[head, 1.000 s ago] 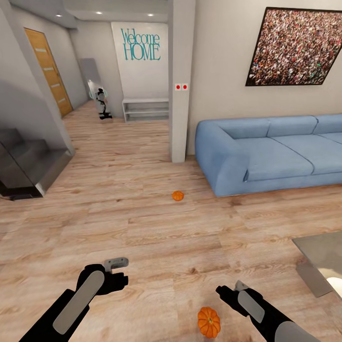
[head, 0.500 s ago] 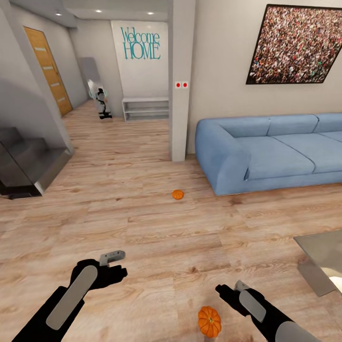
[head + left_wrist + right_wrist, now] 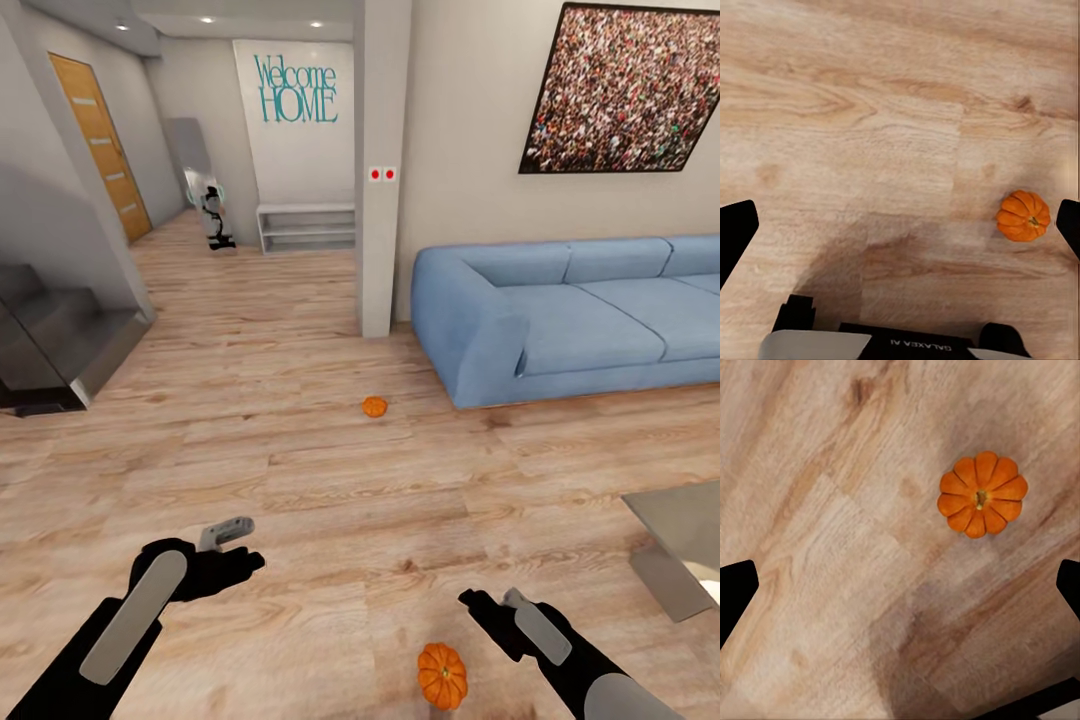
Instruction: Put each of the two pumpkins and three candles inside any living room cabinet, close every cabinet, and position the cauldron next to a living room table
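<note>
Two orange pumpkins lie on the wooden floor. The near pumpkin (image 3: 441,676) sits between my arms, close to my right gripper (image 3: 492,616), which is open above the floor beside it. The left wrist view has it (image 3: 1023,215) near one fingertip, and the right wrist view shows it (image 3: 982,493) from above, off to one side of the open right gripper (image 3: 900,592). The far pumpkin (image 3: 374,406) rests on the floor near the sofa's corner. My left gripper (image 3: 215,562) hangs open and empty over bare floor (image 3: 901,229). The candles, cabinet and cauldron are out of view.
A blue sofa (image 3: 560,320) stands at the right, with a grey pillar (image 3: 380,170) beside it. A low grey table's corner (image 3: 680,545) juts in at the right edge. Dark stairs (image 3: 50,350) lie at the left. A hallway with a white shelf (image 3: 305,230) opens behind.
My left arm has drawn back to the left. The right arm has stayed about where it was. Both pumpkins lie where they were.
</note>
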